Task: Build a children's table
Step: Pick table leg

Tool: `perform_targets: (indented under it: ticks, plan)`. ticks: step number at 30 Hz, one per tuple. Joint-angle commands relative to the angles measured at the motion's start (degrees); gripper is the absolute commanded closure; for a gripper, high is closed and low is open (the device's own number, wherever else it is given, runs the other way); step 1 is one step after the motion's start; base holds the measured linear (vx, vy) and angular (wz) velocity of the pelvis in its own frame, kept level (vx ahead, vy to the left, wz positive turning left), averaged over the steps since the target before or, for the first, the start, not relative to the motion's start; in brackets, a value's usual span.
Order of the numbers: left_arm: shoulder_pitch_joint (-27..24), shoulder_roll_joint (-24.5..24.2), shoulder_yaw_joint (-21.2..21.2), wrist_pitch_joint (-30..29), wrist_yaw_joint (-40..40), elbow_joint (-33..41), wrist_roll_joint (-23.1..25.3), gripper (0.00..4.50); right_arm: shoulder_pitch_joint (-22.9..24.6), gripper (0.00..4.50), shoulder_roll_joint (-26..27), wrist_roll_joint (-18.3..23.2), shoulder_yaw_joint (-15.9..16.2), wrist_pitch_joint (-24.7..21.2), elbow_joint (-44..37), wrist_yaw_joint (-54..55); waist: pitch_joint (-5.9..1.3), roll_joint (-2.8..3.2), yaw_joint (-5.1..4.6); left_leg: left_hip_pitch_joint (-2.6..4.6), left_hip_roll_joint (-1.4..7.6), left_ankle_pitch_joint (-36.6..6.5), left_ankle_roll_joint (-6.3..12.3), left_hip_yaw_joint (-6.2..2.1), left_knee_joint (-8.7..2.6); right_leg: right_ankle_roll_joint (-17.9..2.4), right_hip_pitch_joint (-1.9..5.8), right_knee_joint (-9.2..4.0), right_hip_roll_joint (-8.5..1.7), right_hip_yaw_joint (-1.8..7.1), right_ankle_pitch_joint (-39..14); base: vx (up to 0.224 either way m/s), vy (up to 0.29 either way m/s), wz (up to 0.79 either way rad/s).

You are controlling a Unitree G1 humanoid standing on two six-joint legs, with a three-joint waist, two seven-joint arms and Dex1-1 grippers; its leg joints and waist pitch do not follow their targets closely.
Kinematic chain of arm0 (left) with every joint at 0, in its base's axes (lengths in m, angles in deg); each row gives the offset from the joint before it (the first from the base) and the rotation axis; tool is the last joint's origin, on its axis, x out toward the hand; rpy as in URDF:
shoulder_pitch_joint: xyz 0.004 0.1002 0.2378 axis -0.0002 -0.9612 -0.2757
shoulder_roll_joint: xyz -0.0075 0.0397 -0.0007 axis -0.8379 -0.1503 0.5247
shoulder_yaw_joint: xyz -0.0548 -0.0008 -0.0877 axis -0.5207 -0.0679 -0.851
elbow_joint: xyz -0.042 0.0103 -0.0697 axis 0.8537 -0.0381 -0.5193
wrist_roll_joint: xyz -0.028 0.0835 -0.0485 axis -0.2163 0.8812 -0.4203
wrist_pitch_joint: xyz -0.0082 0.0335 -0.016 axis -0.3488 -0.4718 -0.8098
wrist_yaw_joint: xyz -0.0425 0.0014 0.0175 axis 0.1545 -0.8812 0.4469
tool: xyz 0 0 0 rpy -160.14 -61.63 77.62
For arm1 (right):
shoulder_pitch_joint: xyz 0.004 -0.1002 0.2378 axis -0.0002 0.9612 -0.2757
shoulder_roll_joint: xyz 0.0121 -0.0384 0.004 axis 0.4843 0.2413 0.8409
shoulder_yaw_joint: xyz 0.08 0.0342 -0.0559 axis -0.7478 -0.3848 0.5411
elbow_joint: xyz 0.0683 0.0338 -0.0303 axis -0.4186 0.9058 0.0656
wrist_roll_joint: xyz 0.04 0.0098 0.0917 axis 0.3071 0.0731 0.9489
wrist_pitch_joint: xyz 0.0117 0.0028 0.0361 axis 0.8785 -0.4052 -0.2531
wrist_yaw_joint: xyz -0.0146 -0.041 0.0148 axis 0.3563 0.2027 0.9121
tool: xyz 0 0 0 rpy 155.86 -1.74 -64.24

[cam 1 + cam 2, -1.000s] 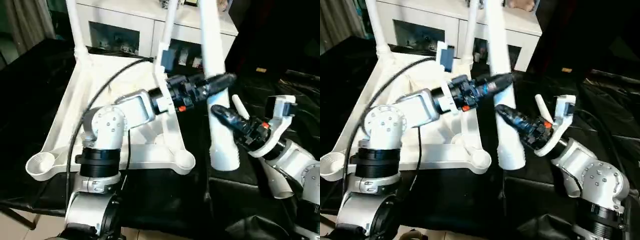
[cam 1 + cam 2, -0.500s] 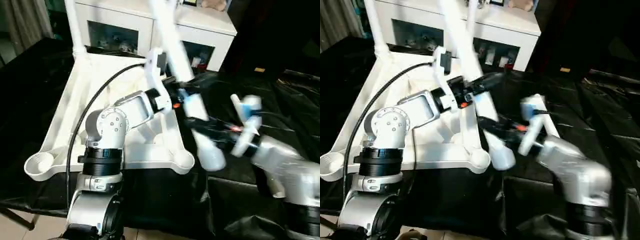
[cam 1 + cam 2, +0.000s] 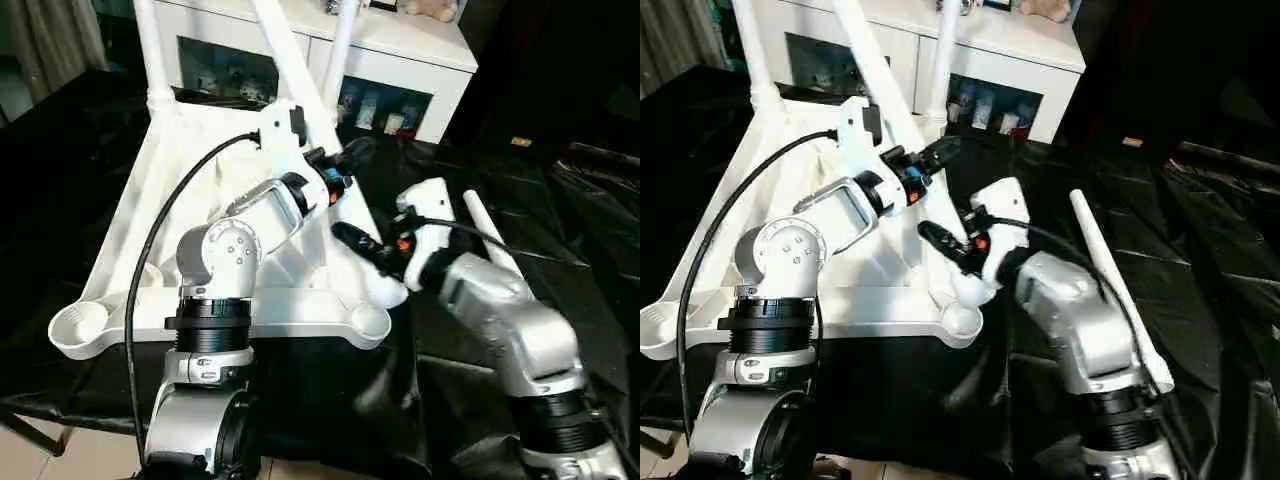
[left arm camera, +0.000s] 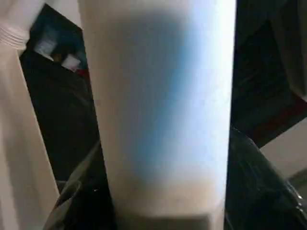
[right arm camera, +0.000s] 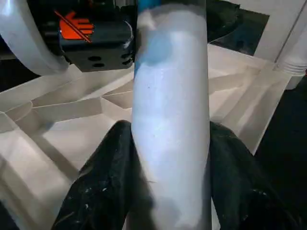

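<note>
Here, one white tabletop (image 3: 130, 200) is laid underside up on a black cloth (image 3: 560, 200). Four legs are counted: two upright legs (image 3: 148, 50) are seated in the far sockets, one loose leg (image 3: 490, 240) lies on the cloth, and one tilted leg (image 3: 290, 60) is clamped by the right gripper (image 3: 355, 243), its lower end near a near socket (image 3: 370, 322). The left gripper (image 3: 345, 160) is still closing around it. One orange hand mark (image 5: 76, 24) is seen; no writing can be read.

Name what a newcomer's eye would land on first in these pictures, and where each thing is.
A white tube leg slants across the middle, gripped by the right gripper, the left gripper still closing around it, its thick end by the near corner socket. Beneath lies the upturned white tabletop, two legs already upright at its far corners.
</note>
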Motion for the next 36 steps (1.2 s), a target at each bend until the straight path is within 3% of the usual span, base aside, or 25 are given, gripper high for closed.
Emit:
perform_targets:
  ticks: [1,6,7,8,9,13,14,17,20,30,36]
  plan:
    - [0.06,-0.15,2.18,0.19,0.32,1.65,0.38,2.04,-0.19,2.69,-0.52,-0.84,-0.78,-0.01,1.10,1.34,-3.97,0.33,-0.28,1.43,2.56,-8.02,-2.57,-1.55,-3.82,-6.25,2.26,-4.04,-4.12,2.91,-3.46,0.000,0.000,0.00]
    - [-0.26,-2.71,4.82,-0.42,6.50,3.18,-0.32,2.48,-0.31,2.69,0.06,0.40,-1.74,1.14,1.09,0.50,-4.05,0.32,-0.31,1.41,2.56,-7.41,-2.40,-1.50,-3.80,-6.56,2.25,-3.86,-4.15,2.90,-2.44,0.000,0.000,0.00]
    - [-0.22,-4.02,6.04,-1.02,10.03,3.87,-1.21,2.51,-0.43,2.13,0.46,2.69,-3.17,0.12,0.73,-0.45,-4.02,0.25,-0.32,1.43,2.59,-7.22,-2.39,-1.47,-3.79,-6.84,2.24,-3.78,-4.16,2.90,-2.14,0.000,0.000,0.00]
    - [0.00,-5.41,7.02,-1.87,13.25,4.40,-2.12,2.55,-0.64,1.99,0.46,4.91,-4.57,-0.90,0.50,-1.62,-4.05,0.32,-0.23,1.55,2.52,-7.31,-2.00,-1.46,-3.82,-6.80,2.25,-3.75,-4.16,2.87,-2.44,0.000,0.000,0.00]
    - [0.53,-7.94,8.61,-2.99,19.22,5.00,-3.79,2.59,-1.14,1.99,-0.38,8.92,-7.10,-3.61,0.24,-3.79,-3.97,0.27,-0.31,1.64,2.46,-7.54,-1.80,-1.31,-3.81,-6.97,2.09,-3.81,-4.00,2.89,-2.80,0.000,0.000,0.00]
    - [0.84,-9.51,9.57,-3.14,22.93,5.24,-4.80,2.67,-1.49,1.62,-1.50,10.94,-8.24,-5.34,0.27,-5.20,-3.96,0.53,-0.26,1.51,2.57,-7.32,-2.48,-1.36,-3.90,-7.89,2.22,-3.56,-4.02,2.80,-2.04,0.000,0.000,0.00]
    - [1.15,-10.93,10.35,-3.45,26.56,5.34,-5.72,2.67,-1.60,1.62,-2.98,12.25,-8.78,-6.55,0.29,-7.19,-3.93,0.28,-0.31,1.55,2.59,-7.61,-2.70,-1.26,-3.85,-7.92,2.16,-3.69,-4.14,2.86,-2.59,0.000,0.000,0.00]
    - [2.44,-15.33,13.29,-4.52,38.63,6.14,-8.77,2.68,-2.09,1.56,-9.50,19.43,-11.12,-13.45,0.34,-16.22,-3.97,0.33,0.06,1.69,2.36,-7.33,-1.91,-1.18,-3.75,-7.39,2.41,-3.84,-3.99,2.91,-4.52,0.000,0.000,0.00]
    - [3.41,-15.89,13.57,-5.28,41.88,5.99,-10.38,2.69,-2.20,1.56,-12.37,23.22,-11.59,-17.18,-0.05,-20.52,-3.95,0.14,0.14,1.37,2.53,-6.85,-2.04,-1.22,-3.71,-8.33,2.44,-3.65,-4.23,2.83,-3.79,0.000,0.000,0.00]
    - [6.89,-16.71,17.41,-3.38,45.70,1.14,-7.30,2.69,-2.22,1.56,-18.52,22.84,-5.54,-17.89,-1.62,-27.39,-4.03,-0.13,0.24,1.36,2.65,-6.18,-2.28,-1.19,-3.47,-9.43,2.42,-3.78,-4.44,2.82,-5.69,0.000,0.000,0.00]
    - [8.35,-16.51,16.98,-1.84,45.91,-2.03,-5.89,2.70,-2.23,1.56,-17.81,23.44,-5.85,-17.68,-1.95,-27.88,-4.16,-0.07,0.30,1.33,2.59,-5.63,-2.05,-1.23,-3.37,-9.99,2.51,-3.64,-4.44,2.77,-4.45,0.000,0.000,0.00]
